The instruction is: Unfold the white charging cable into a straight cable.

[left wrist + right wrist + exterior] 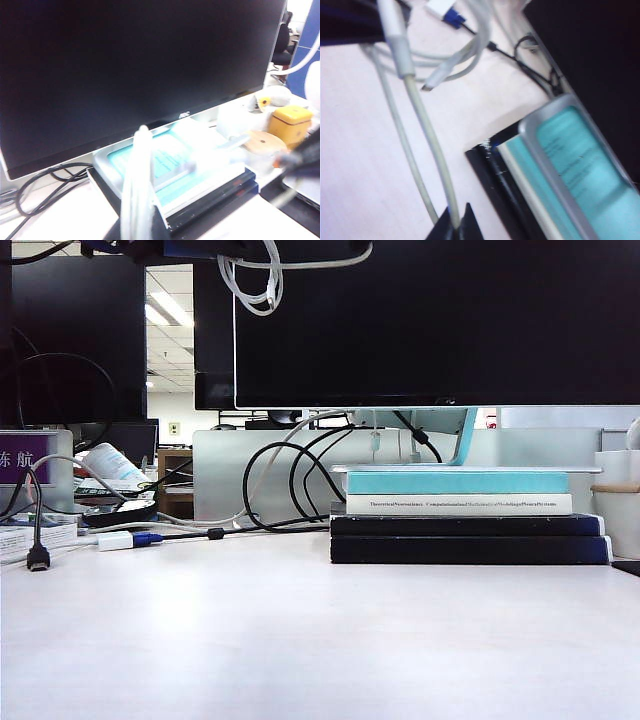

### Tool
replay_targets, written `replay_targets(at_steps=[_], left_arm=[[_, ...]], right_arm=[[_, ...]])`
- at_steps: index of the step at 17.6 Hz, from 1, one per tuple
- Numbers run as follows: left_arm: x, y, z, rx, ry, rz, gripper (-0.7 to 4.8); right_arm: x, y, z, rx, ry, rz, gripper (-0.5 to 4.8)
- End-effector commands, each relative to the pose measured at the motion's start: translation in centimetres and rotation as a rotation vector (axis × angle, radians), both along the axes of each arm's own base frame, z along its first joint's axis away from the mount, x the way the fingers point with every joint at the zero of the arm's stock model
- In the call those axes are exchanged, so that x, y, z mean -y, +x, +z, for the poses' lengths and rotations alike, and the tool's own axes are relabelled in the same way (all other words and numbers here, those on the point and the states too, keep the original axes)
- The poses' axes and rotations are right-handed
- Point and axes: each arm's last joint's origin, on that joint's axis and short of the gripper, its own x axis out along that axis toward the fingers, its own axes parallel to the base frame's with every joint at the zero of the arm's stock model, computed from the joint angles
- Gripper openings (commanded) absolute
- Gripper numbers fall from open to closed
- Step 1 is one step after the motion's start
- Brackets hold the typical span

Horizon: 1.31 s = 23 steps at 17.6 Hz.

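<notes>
The white charging cable point(256, 282) hangs in loose loops high above the table, at the top of the exterior view, in front of the dark monitor. Only dark parts of the arms show there, at the top edge. In the left wrist view my left gripper point(136, 230) is shut on a bunch of the cable's strands point(139, 190), well above the books. In the right wrist view my right gripper point(456, 221) is shut on a single strand point(427, 145). That strand runs to a plug housing point(395, 32). A metal-tipped plug end point(434, 81) dangles free among the loops.
A big black monitor point(430, 320) fills the back. Its stand rests on a stack of books point(460, 525) at the right. Black cords point(275, 490) and a white adapter with a blue plug point(128, 539) lie at the back left. A yellow container point(290, 122) stands beside the books.
</notes>
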Motion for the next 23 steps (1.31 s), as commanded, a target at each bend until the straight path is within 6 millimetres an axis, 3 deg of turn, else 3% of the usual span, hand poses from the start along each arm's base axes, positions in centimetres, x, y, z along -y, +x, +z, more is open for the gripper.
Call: replay_targets(at_steps=[1, 3, 4, 5, 6, 7, 14, 16, 20, 23], left_arm=[[-0.4, 0.2, 0.0, -0.013, 0.017, 0.016, 0.13], [-0.4, 0.2, -0.5, -0.047, 0.041, 0.016, 0.32], [-0.4, 0.2, -0.5, -0.047, 0.04, 0.016, 0.69], [-0.4, 0.2, -0.4, -0.04, 0.035, 0.025, 2.79], [-0.4, 0.2, -0.3, -0.032, 0.031, 0.025, 4.49], [-0.4, 0.2, -0.2, -0.027, 0.027, 0.023, 4.79], [-0.4, -0.1, -0.5, -0.068, 0.056, -0.029, 4.79], [-1.1, -1.0, 0.1, -0.041, 0.096, -0.025, 4.79], [-4.1, -4.8, 3.7, 0.095, 0.084, 0.118, 4.79], [-5.5, -5.8, 4.0, 0.086, 0.093, 0.15, 4.79]], right_arm=[[0.7, -0.3, 0.8, 0.055, -0.009, -0.055, -0.01], [0.7, -0.4, 1.2, 0.081, 0.014, -0.057, -0.01], [0.7, -0.3, 1.3, 0.085, 0.017, -0.057, -0.01], [0.7, -0.3, 1.3, 0.086, 0.018, -0.056, -0.01], [0.7, -0.3, 1.3, 0.086, 0.018, -0.056, -0.01], [0.7, -0.3, 1.3, 0.084, 0.02, -0.054, -0.01], [0.5, -0.2, 2.0, 0.143, 0.075, -0.054, -0.01], [0.2, 0.0, 2.5, 0.182, 0.118, -0.045, -0.01], [-0.5, 0.2, 4.0, 0.264, 0.28, 0.048, -0.01], [-1.3, -0.5, 4.6, 0.274, 0.348, 0.107, -0.01]])
